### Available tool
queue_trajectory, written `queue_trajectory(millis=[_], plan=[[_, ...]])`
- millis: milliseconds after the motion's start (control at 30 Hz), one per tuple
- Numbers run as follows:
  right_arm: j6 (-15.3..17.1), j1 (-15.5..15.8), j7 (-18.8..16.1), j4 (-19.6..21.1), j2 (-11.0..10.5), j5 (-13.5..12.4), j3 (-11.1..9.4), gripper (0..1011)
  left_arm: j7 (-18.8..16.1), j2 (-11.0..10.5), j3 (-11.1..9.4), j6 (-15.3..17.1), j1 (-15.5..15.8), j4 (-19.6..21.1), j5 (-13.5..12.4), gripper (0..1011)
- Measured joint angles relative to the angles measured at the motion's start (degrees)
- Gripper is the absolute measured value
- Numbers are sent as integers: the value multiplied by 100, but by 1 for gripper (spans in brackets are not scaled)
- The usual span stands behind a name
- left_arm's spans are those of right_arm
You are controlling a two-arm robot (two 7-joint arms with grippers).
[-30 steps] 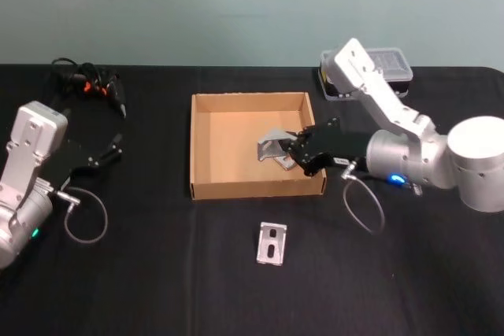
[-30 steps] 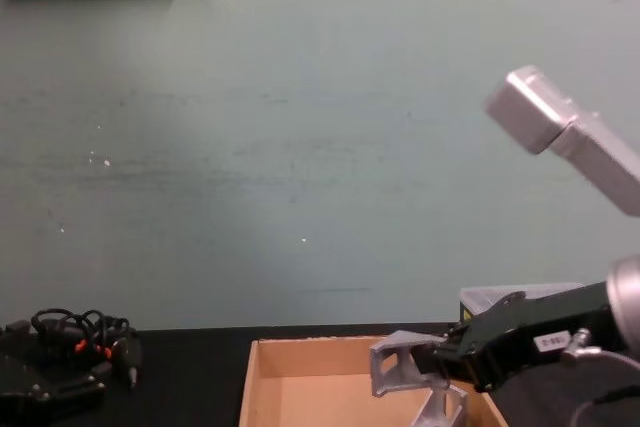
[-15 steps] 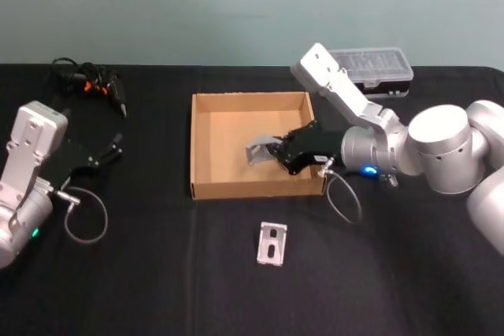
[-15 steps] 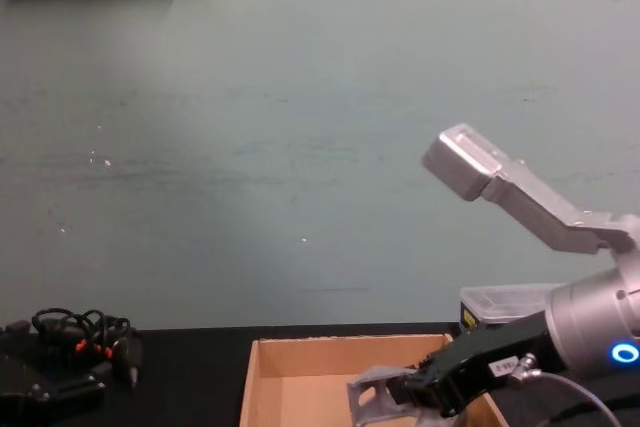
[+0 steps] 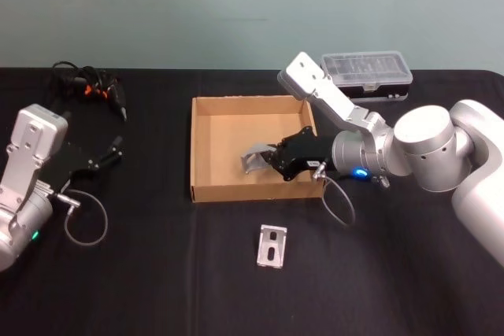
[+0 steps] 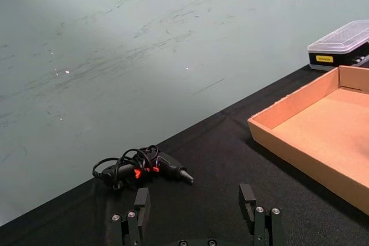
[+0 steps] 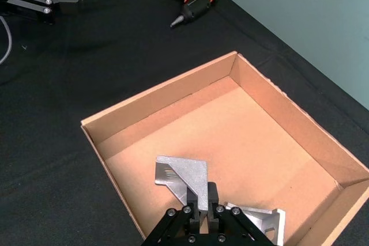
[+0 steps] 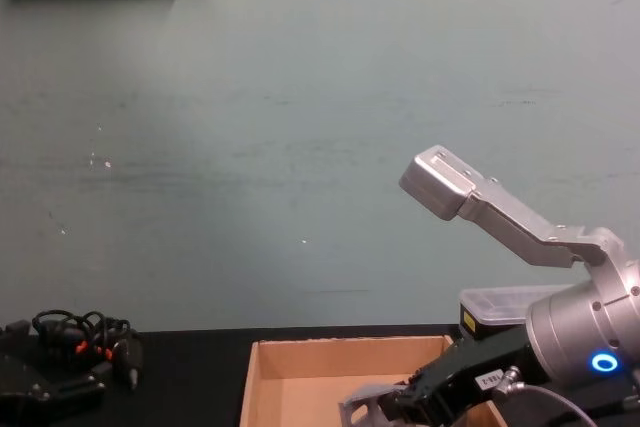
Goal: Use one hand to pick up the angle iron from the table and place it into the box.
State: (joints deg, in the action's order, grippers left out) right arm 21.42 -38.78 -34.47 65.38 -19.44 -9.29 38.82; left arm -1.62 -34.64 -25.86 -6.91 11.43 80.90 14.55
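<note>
- The right gripper (image 5: 270, 160), a black claw with a small white label on a silver-grey arm, reaches in from the robot's right across the right wall of the shallow tan cardboard box (image 5: 191, 147).
- Its fingers are pinched tight on one flap of a bent silver-grey metal angle iron (image 5: 253, 158), the held angle iron.
- In the right wrist view the held angle iron (image 7: 183, 177) sits just ahead of the right gripper (image 7: 202, 207), its slotted flap facing off to the side, inside the box (image 7: 173, 93) and over the near half of the floor (whether it touches the cardboard, I cannot tell).
- From the chest view the right gripper (image 8: 400, 407) and the held angle iron (image 8: 362, 411) are low, about level with the rim of the box (image 8: 300, 347).
- A second angle iron (image 7: 260, 220), the same silver metal, lies flat on the box floor just beside the claw.
- A third angle iron (image 5: 272, 244), a flat-lying silver bracket with two slots, rests on the flat matte black table (image 5: 157, 281) in front of the box, apart from its near wall.
- The left gripper (image 5: 116, 149) is parked low over the table on the robot's left, well apart from the box; in its wrist view the left gripper (image 6: 194, 200) has its fingers spread wide, holding nothing.
- A black plastic case with a clear lid (image 5: 370, 68) stands beyond the box's far right corner.
- A tangled black cable bundle with orange marks (image 5: 87, 84) lies at the table's far left.
</note>
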Motion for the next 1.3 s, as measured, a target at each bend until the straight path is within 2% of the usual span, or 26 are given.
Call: queue_trajectory(millis=[200,300,400,433,633,767,833,933,1067,1200,1267,1300], plan=[[9,37,-56,-1,-1,34,-33,72,0,0,0,0,0,0,0,1011],[11,50,-74,5,-1,41,-38,130,0,0,0,0,0,0,0,1011],[21,63,-99,11,-4,51,-44,213,0,0,0,0,0,0,0,1011],[34,67,-119,22,-11,56,-44,269,0,0,0,0,0,0,0,1011],[100,86,-171,155,-78,69,-44,420,0,0,0,0,0,0,0,1011],[163,118,-188,369,-179,70,-84,564,0,0,0,0,0,0,0,1011],[181,138,-188,461,-218,66,-107,604,0,0,0,0,0,0,0,1011],[218,196,-193,710,-327,37,-154,744,0,0,0,0,0,0,0,1011],[241,272,-242,1022,-479,-10,-185,813,0,0,0,0,0,0,0,1011],[282,408,-359,1479,-737,-96,-199,953,0,0,0,0,0,0,0,1012],[306,468,-441,1708,-877,-148,-192,996,0,0,0,0,0,0,0,1011],[306,468,-441,1708,-877,-148,-192,996,0,0,0,0,0,0,0,1011]])
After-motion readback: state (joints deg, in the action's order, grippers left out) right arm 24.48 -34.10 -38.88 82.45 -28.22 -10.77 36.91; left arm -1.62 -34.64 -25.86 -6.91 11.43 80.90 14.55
